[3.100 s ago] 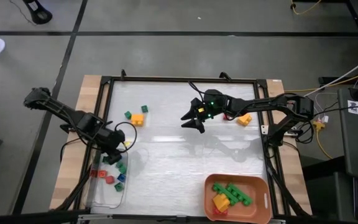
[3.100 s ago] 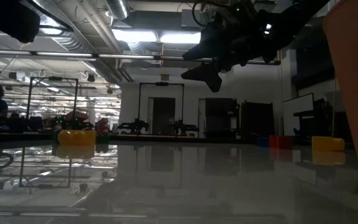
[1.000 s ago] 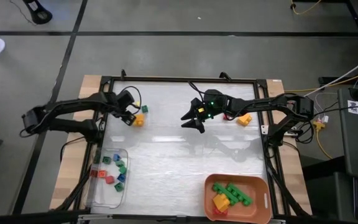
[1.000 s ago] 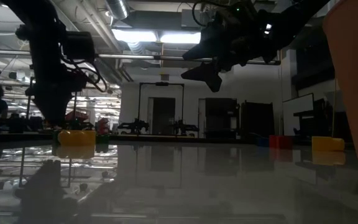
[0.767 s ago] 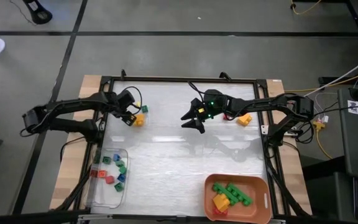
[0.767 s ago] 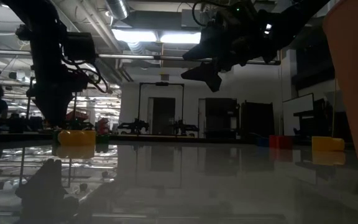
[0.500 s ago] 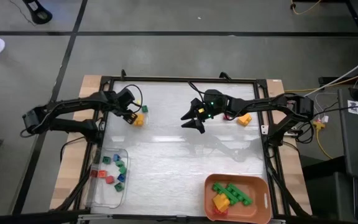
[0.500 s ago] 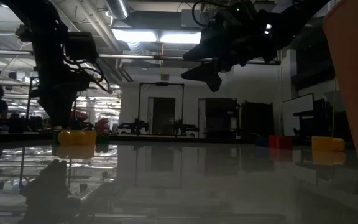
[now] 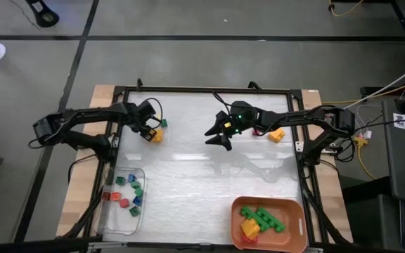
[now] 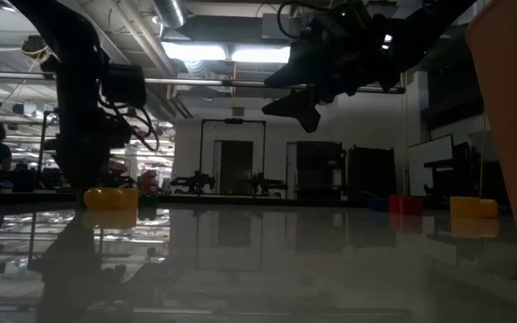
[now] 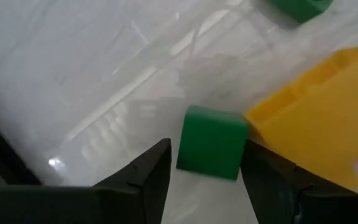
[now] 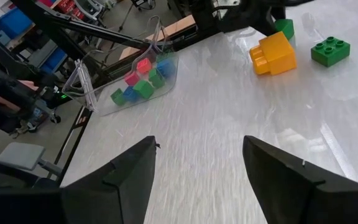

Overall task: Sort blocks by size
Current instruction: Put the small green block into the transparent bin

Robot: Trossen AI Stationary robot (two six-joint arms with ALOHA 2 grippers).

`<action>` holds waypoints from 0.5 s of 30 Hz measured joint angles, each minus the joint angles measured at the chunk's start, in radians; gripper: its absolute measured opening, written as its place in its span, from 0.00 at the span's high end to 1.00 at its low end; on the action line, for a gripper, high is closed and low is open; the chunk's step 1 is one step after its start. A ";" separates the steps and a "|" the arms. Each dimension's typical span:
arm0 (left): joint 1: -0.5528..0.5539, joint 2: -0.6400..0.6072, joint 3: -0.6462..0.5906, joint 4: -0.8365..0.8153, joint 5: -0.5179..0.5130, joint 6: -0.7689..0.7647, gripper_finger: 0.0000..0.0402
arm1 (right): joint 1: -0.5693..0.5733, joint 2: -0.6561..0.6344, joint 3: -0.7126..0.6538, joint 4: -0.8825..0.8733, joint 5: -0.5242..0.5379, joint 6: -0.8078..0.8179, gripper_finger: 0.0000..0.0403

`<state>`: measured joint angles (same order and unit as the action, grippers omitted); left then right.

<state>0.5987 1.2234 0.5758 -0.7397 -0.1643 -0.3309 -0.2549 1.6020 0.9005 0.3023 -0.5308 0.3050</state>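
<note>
While the right gripper [image 9: 217, 136] is held open above the table, the small green plastic cube [image 11: 211, 142] is straddled by the left gripper's [image 11: 205, 163] open fingers.

Lighting: even overhead, bright from above. Tabletop [image 9: 202, 169] glossy, streaked with glare. Low view backlit; arms silhouetted. Left wrist close-up soft, blurred.

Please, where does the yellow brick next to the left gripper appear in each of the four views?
High view: yellow brick at the table's far left, beside the left gripper.
Low view: far left, low against the dark left arm.
Left wrist view: large yellow shape, right of the small green cube between the fingers.
Right wrist view: near the top, beside a green four-stud brick.
Shared landmark: the left arm next to it.
</note>
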 joint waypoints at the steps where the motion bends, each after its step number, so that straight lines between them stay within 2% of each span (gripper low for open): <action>1: 0.000 0.011 0.000 0.014 0.000 0.008 0.56 | 0.000 0.000 0.000 0.000 0.000 0.000 0.41; 6: 0.000 0.056 0.000 0.076 -0.002 0.062 0.57 | 0.000 0.000 0.000 0.000 0.000 0.000 0.41; 12: 0.000 0.070 0.002 0.077 0.002 0.068 0.71 | 0.000 0.000 0.000 -0.013 0.000 0.000 0.41; 15: 0.000 0.070 0.007 0.068 0.011 0.068 0.71 | 0.000 0.000 0.000 -0.024 0.000 0.001 0.41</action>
<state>0.5983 1.2934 0.5831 -0.6712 -0.1536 -0.2630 -0.2550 1.6020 0.9005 0.2784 -0.5308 0.3056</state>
